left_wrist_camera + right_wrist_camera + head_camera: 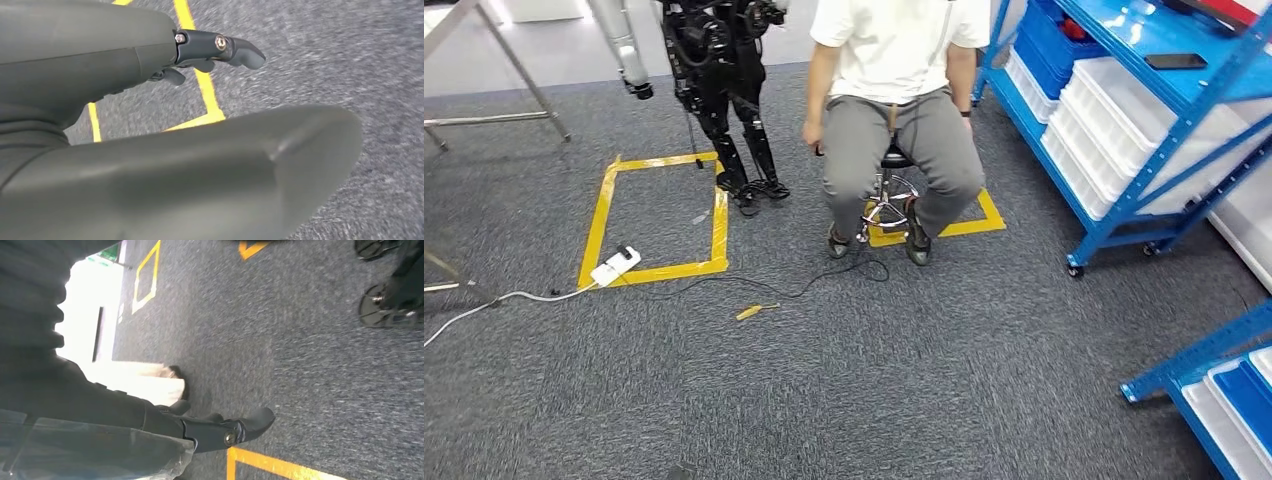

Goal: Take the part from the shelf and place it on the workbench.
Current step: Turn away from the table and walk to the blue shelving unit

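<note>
Two robot hands hang over grey carpet (874,380) in a workshop. The left robot hand (165,60) is open and holds nothing: its thick grey thumb (225,165) and one straight dark finger (240,50) stand well apart, with bare carpet between them. One corner of yellow floor tape (207,100) lies below that finger.

The right robot hand (200,427) points its dark fingers (250,422) out over the carpet. One crinkled clear wrap (100,452) lies against its underside. Whether the hand grips the wrap cannot be told, nor how far its fingers are open. One strip of yellow tape (280,465) runs just beyond the fingertips, and the robot's own two black feet (385,310) stand well away from them.

In the head view, two blue shelves stand on the right robot hand's side: one large rack (1144,170) loaded with white bins (1114,120) and blue bins (1049,45), and one corner of a nearer rack (1194,365). One dark flat object (1174,61) lies on the large rack's upper level. The part cannot be picked out among the bins.

One person (894,110) sits on one stool (889,195) straight ahead. One black robot (724,90) stands beside the person, on the left robot hand's side. Two yellow tape squares mark the carpet, one (604,210) by the black robot's feet and one (989,215) under the stool. One white power strip (614,266) rests on the first square's corner, and one black cable (824,285) trails from it towards the stool.
</note>
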### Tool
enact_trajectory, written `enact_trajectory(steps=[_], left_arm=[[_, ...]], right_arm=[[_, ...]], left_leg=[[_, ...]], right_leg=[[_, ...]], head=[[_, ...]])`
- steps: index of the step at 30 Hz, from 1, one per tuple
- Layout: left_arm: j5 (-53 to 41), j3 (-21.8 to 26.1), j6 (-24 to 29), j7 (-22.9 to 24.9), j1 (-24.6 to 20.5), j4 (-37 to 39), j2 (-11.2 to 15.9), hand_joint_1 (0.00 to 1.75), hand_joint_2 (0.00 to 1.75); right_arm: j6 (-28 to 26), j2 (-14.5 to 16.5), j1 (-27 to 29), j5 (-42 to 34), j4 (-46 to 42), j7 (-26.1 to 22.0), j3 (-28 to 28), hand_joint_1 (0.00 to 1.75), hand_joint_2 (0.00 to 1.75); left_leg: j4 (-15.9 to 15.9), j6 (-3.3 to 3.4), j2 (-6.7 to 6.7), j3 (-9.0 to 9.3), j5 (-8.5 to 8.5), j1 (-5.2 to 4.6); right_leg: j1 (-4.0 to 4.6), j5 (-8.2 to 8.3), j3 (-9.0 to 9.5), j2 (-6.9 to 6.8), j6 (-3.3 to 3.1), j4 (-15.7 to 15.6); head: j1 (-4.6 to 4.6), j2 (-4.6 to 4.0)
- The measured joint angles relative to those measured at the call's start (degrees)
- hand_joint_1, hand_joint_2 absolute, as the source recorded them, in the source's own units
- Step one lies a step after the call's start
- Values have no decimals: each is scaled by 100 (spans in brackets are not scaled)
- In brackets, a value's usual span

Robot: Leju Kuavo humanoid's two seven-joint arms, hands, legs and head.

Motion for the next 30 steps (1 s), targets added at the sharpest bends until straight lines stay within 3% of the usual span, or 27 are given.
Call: enact_trajectory(steps=[1,3,5,7,8,9,10,11,14,16,18,20,22,24,25,26,27,28,29,30], left_arm=[[-3,0,0,2,-5,-1,1,0,0],[-7,-1,-1,5,-38,-5,-10,0,0],[-15,-3,-5,5,-67,-10,-20,0,0],[-33,-3,-10,19,-65,-9,-21,0,0],[-41,-3,-11,31,-57,-6,-22,0,0],[-45,-3,-10,42,-48,-3,-22,0,0],[-38,-2,-9,50,-42,-1,-22,0,0],[-27,0,-7,50,-39,1,-22,0,0],[20,3,2,37,-38,2,12,0,0],[40,4,10,21,-43,1,38,0,0],[50,5,17,-1,-63,-7,40,0,0],[49,7,19,-19,-79,-16,38,0,0],[42,8,15,-21,-69,-19,34,0,0],[37,8,13,-17,-52,-17,32,0,0],[33,8,13,-15,-48,-16,31,0,0],[27,8,12,-15,-46,-16,29,0,0],[15,8,9,-15,-45,-16,27,0,0],[1,8,5,-14,-45,-16,30,0,0],[-13,7,2,-13,-43,-17,39,0,0],[-30,7,-1,-9,-44,-17,48,0,0]], right_arm=[[2,4,-9,-1,0,0,-1,0,175],[11,-3,-7,-3,0,1,-6,0,175],[21,-14,-6,-10,0,7,-20,0,175],[24,-18,-14,-19,0,17,-35,0,175],[25,-18,-17,-20,0,21,-40,0,175],[27,-17,-12,-10,0,20,-42,0,175],[28,-16,-5,7,1,16,-42,0,175],[31,-14,5,29,1,13,-42,0,175],[35,10,17,92,1,-2,-42,0,175],[43,32,4,121,0,-15,-42,0,175],[57,35,0,142,1,-28,-42,0,175],[66,27,-6,150,1,-33,-42,0,175],[68,22,-24,152,1,-31,-42,0,175],[68,18,-35,155,1,-18,-42,0,175],[69,13,-29,155,0,-7,-42,0,175],[73,5,-18,154,1,7,-42,0,175],[76,-2,-6,150,1,20,-42,0,175],[81,0,-1,143,2,29,-42,0,175],[87,8,-3,134,1,35,-42,0,175],[90,17,-10,126,1,37,-43,0,175]], left_leg=[[-7,-40,77,41,-43,-11],[2,-107,159,114,-118,22],[295,-166,-118,32,-339,72],[1046,-191,-510,-332,-745,90],[1444,-190,-597,-553,-910,90],[1688,-182,-629,-716,-957,90],[1725,-164,-643,-789,-880,89],[1529,-134,-662,-748,-695,86],[409,18,-963,-301,-83,40],[122,91,-1077,-174,24,-12],[36,150,-974,-134,87,-18],[-117,225,-850,-78,198,7],[-193,264,-692,-67,262,17],[-191,253,-518,-99,266,20],[-189,232,-440,-112,262,26],[-184,201,-370,-117,256,39],[-171,155,-302,-110,241,55],[-147,96,-232,-94,213,55],[-113,32,-163,-75,164,53],[-85,-27,-96,-52,117,37]], right_leg=[[27,34,-3,-14,-30,-16],[10,60,15,159,-93,-31],[-41,78,58,333,-188,-51],[-31,96,54,497,-288,-59],[-5,102,44,591,-322,-59],[16,104,30,690,-334,-58],[35,107,20,789,-338,-58],[49,110,13,877,-341,-58],[77,121,62,1104,-314,-54],[92,131,57,1233,-259,-61],[104,151,17,1303,-191,-74],[121,39,-95,1094,-193,125],[105,-292,-411,803,-233,751],[41,-561,-759,709,-184,1406],[-1,-577,-815,686,-121,1505],[-45,-497,-738,650,-39,1357],[-91,-350,-538,570,54,989],[-130,-192,-322,397,128,587],[-151,-56,-134,230,168,245],[-155,27,-19,110,157,46]], head=[[-5,0],[-20,0],[-33,0],[-45,0],[-49,0],[-50,0],[-49,0],[-50,0],[-46,0],[-46,0],[-47,0],[-28,0],[3,0],[17,0],[20,0],[22,0],[27,0],[37,0],[47,0],[38,0]])
